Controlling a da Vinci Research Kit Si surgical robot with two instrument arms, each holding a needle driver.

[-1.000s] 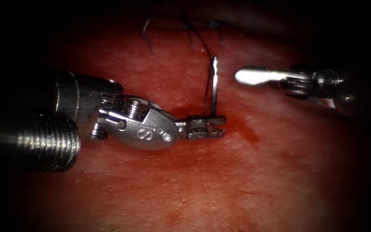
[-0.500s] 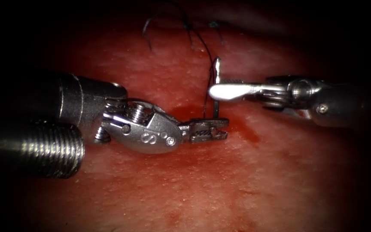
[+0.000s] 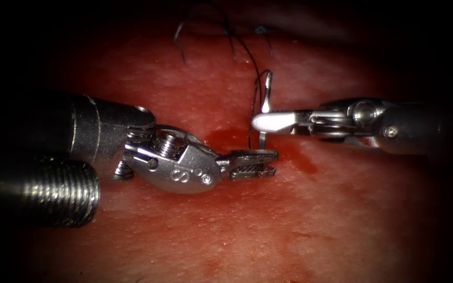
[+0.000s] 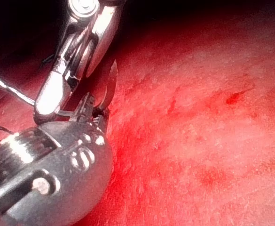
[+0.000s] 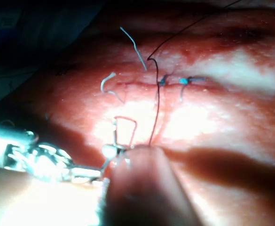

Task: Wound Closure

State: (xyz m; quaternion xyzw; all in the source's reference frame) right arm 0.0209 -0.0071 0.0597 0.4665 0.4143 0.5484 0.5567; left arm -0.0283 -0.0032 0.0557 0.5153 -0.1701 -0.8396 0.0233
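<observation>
Steel needle [image 3: 263,105] upright, clamped within both left tool [image 3: 252,163] and right tool [image 3: 262,121].

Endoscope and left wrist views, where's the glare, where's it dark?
Endoscope view: glare on the right gripper, shut on the needle mid-curve, clear of the tissue; edges dark. Left wrist view: glare on the left tool, its hold unclear.
</observation>
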